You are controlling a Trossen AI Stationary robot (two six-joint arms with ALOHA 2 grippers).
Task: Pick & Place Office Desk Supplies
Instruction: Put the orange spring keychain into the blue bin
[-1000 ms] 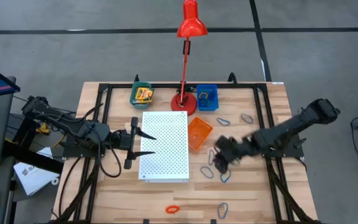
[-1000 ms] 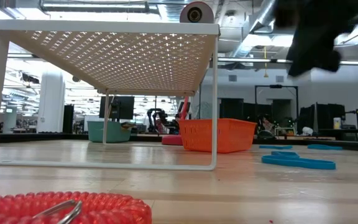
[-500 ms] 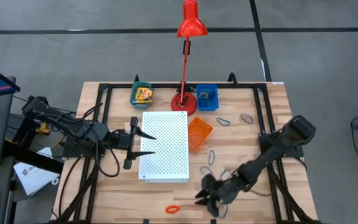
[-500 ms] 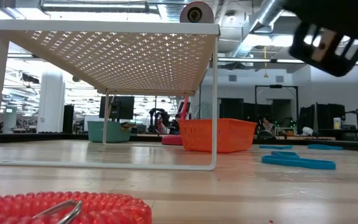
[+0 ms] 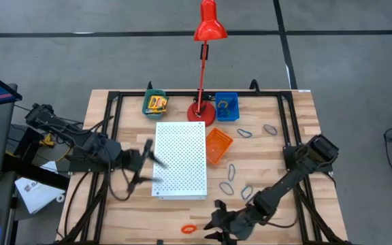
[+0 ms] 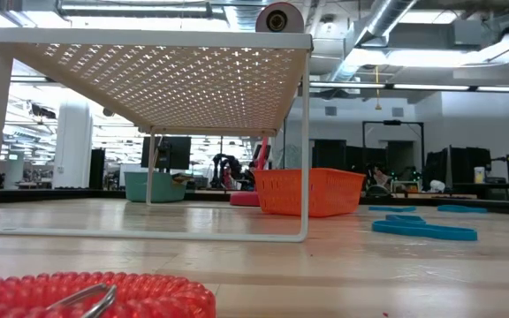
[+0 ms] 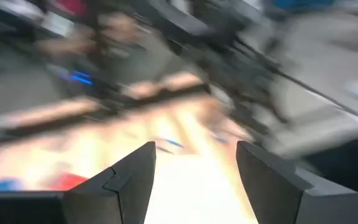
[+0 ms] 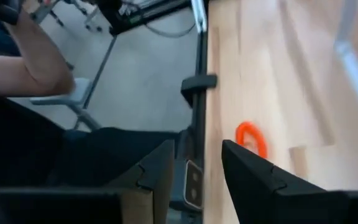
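Down at the table's near edge, the right gripper [image 5: 218,222] hangs with fingers apart and empty, the orange loop [image 5: 189,229] lying just beside it, not touching. The left gripper [image 5: 143,163] stands open by the white board [image 5: 181,160].

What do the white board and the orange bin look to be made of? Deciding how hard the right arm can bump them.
White board: probably painted sheet metal, matte, with rows of punched holes and thin rod legs in the low view; stiff plastic is possible. Orange bin: looks like moulded plastic, slightly glossy, with lattice walls. Both seem light and may slide if bumped.
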